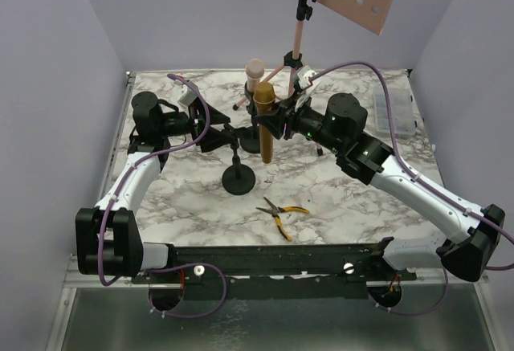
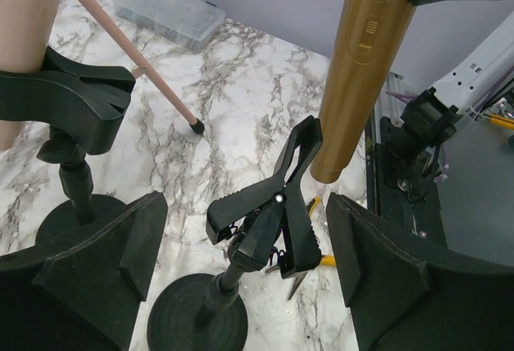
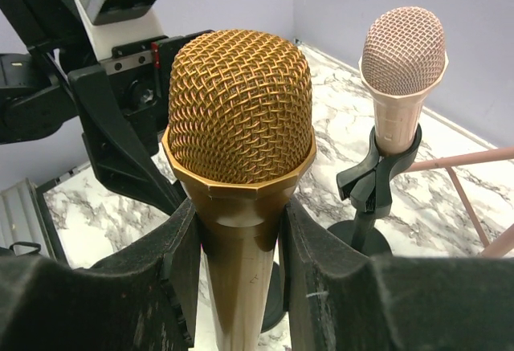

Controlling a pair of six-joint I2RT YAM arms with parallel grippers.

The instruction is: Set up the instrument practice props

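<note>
Gold microphone (image 1: 265,122) upright over middle of bench (image 1: 337,206), clamped below its head by right hand (image 3: 241,238), butt close by empty holder (image 2: 265,214) clip. Left hand (image 2: 241,275) spread wide, flanking that holder. Pink microphone (image 3: 401,62) clipped in far holder (image 3: 371,186), toward far edge.

No legible text, brands or numbers in any view, switch marks on gold microphone (image 2: 365,70) unreadable

Your marbled table (image 1: 361,206): pliers (image 1: 281,213) near front, clear box (image 1: 397,112) right edge, round-based holder (image 1: 238,178) centre, pink rack (image 1: 299,38) behind.
</note>
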